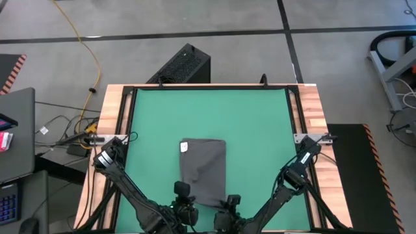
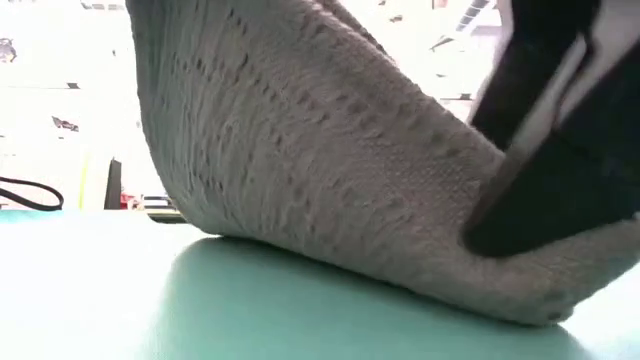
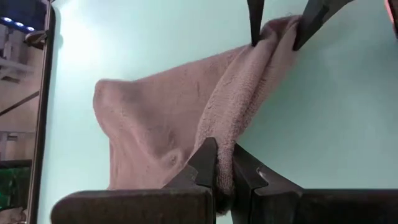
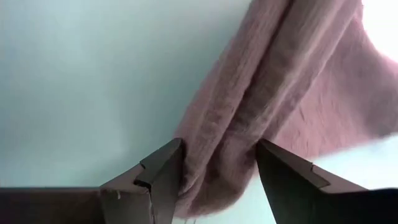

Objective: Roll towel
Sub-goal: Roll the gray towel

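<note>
Towel: the dark grey towel fills the low view, its near edge lifted off the green tabletop and sagging back down to it in a curve.
Towel's place: on the table's near half, about midway between the left and right edges; the far part lies flat, the near edge is raised at the two grippers.
Label: a small white label sits at the towel's far left corner.
Left gripper: at the near edge of the table, at the towel's near left corner; its fingers are clenched tight on a fold of the cloth, as its own wrist view shows.
Right gripper: just beside it at the towel's near right corner; its fingers stand part open with a bunched ridge of towel filling the gap between them, but they have not yet closed on the cloth.
Between the grippers: the held edge is gathered into a thick fold running from one gripper to the other.
Table frame: wooden side rails border the green top left and right.
Floor: a yellow cable trails over the grey floor beyond the far left corner.
</note>
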You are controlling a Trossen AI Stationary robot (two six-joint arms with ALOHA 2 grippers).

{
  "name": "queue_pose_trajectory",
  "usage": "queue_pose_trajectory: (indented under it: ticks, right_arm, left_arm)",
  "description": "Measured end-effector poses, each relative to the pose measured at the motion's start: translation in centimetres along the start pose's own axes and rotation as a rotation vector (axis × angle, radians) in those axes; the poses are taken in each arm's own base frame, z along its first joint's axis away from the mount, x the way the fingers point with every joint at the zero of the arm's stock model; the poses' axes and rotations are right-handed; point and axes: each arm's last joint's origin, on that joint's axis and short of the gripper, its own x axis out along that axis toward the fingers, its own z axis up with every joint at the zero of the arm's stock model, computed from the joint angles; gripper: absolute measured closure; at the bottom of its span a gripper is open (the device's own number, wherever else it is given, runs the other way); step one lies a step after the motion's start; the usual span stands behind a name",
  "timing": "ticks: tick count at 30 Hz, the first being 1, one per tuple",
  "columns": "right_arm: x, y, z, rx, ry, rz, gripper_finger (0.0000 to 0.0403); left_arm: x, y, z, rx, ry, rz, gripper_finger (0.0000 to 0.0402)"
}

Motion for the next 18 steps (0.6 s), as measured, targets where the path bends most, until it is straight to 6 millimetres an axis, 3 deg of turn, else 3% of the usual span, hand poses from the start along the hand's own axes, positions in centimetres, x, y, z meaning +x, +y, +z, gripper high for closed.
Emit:
queue_pose_trajectory:
  ticks: [4,7,9,12,15,18]
  right_arm:
    - [0.3,-0.1,0.0,0.058,0.002,-0.008,0.0186]
    - [0.3,-0.1,0.0,0.054,0.0,-0.011,0.022]
    - [0.3,-0.1,0.0,0.048,0.0,-0.01,0.0261]
    - [0.2,-0.1,0.0,0.044,-0.008,-0.014,0.036]
    - [-0.9,-0.2,0.6,0.042,-0.074,-0.029,0.0385]
    - [-3.7,-1.2,2.0,0.014,-0.141,-0.026,0.039]
  left_arm:
    - [-0.1,0.0,0.1,0.001,-0.002,0.0,0.0401]
    - [-0.1,0.1,0.1,0.009,-0.001,0.0,0.0401]
    - [0.0,0.1,0.1,0.015,-0.002,0.003,0.0401]
    - [0.0,0.2,0.0,0.026,-0.001,0.015,0.0401]
    - [-0.1,0.3,-0.2,0.033,0.015,0.028,0.0401]
    - [-0.7,0.3,0.1,0.022,-0.002,0.018,0.0401]
